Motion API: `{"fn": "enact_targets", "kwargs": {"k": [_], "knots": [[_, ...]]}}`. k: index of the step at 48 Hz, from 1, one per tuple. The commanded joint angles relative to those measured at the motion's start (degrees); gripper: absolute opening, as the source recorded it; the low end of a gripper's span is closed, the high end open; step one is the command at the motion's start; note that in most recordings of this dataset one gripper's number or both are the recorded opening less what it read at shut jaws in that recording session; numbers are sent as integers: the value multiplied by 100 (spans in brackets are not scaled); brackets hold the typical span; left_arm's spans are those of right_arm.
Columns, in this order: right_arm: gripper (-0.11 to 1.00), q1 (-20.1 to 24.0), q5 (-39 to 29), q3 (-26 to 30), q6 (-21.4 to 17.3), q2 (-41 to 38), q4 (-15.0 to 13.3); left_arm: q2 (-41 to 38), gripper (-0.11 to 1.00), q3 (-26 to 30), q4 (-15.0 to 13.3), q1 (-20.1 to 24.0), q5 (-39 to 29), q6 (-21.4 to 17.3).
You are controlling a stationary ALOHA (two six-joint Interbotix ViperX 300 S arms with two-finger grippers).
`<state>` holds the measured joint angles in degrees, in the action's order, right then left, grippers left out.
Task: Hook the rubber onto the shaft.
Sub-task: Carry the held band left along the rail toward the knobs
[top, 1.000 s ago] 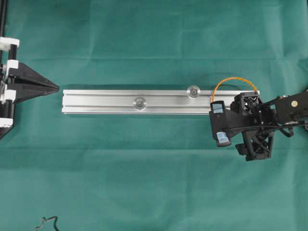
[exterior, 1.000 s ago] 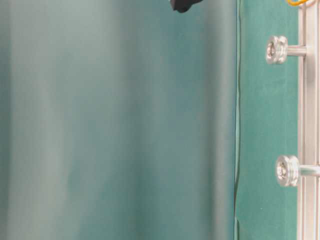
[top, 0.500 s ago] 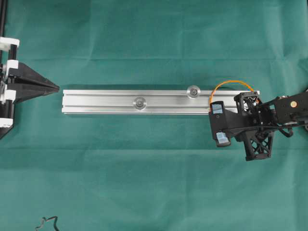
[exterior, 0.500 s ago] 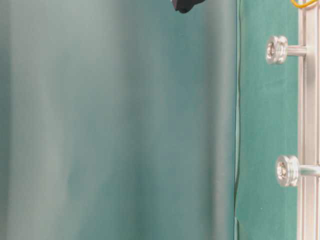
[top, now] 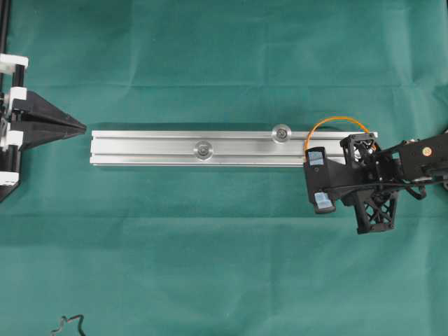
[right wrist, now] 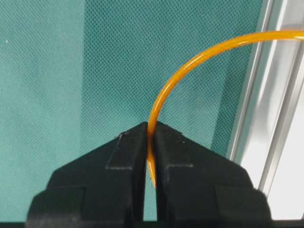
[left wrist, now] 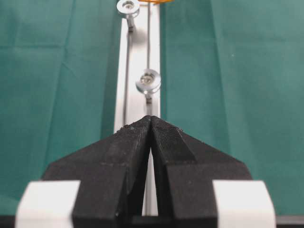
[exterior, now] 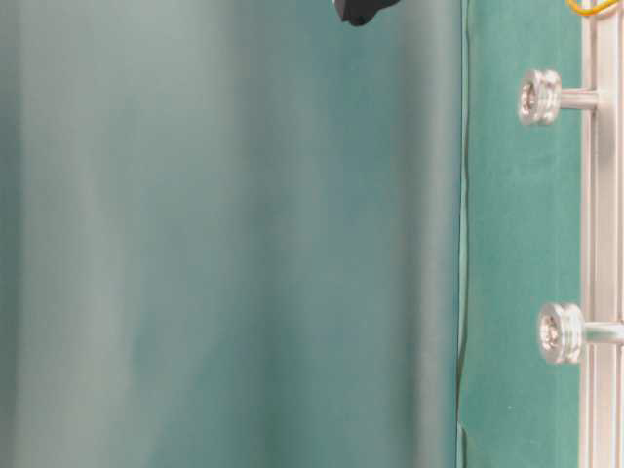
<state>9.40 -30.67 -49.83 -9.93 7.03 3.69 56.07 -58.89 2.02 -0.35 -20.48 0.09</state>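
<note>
The rubber (right wrist: 190, 71) is shown as a thin orange loop, judged to be very light, soft and stretchy; it is expected to sag or twist when carried and to spring back if let go under tension. It lies at the 3 o'clock end of the rail (top: 154, 148) in the overhead view, arching from the rail top out over the cloth at 12 o'clock. A hold on a single strand is judged best, so that the rest of the loop stays open for the shaft.

The right gripper (right wrist: 150, 134) is seen with its fingers (right wrist: 128, 147) closed on one strand of the rubber, which is pinched at the very tips. The left gripper (left wrist: 151, 122) is parked at the 9 o'clock end of the rail, its fingers closed on nothing.

The pinch itself is shown only in the right wrist view; in the overhead view it is hidden beneath the arm. The spacing of the nearer shaft (top: 281, 132) and the farther shaft (top: 204, 148) along the rail is given by the overhead, table-level and left wrist views. The height of the flanged heads above the rail is revealed by the table-level and left wrist views. The green bench (top: 224, 245) is seen throughout.
</note>
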Motion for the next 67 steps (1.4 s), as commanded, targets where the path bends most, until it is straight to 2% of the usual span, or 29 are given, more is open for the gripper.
{"fn": "enact_targets", "kwargs": {"k": [1, 18, 29, 47, 56, 67], "knots": [[6, 9, -26, 141, 0, 185, -9, -44, 0, 176, 9, 0, 44, 0], [6, 9, -729, 325, 0, 668, -9, -44, 0, 176, 9, -9, 53, -9], [6, 9, -1301, 668, 0, 949, -44, -44, 0, 176, 9, 0, 44, -9], [6, 9, -2505, 1433, 0, 1354, -466, -44, 0, 176, 9, 0, 53, -9], [6, 9, -3103, 1793, 0, 1477, -580, -44, 0, 176, 9, 0, 53, -9], [6, 9, -3524, 2083, 0, 1591, -624, -44, 0, 176, 9, 0, 53, -9]]}}
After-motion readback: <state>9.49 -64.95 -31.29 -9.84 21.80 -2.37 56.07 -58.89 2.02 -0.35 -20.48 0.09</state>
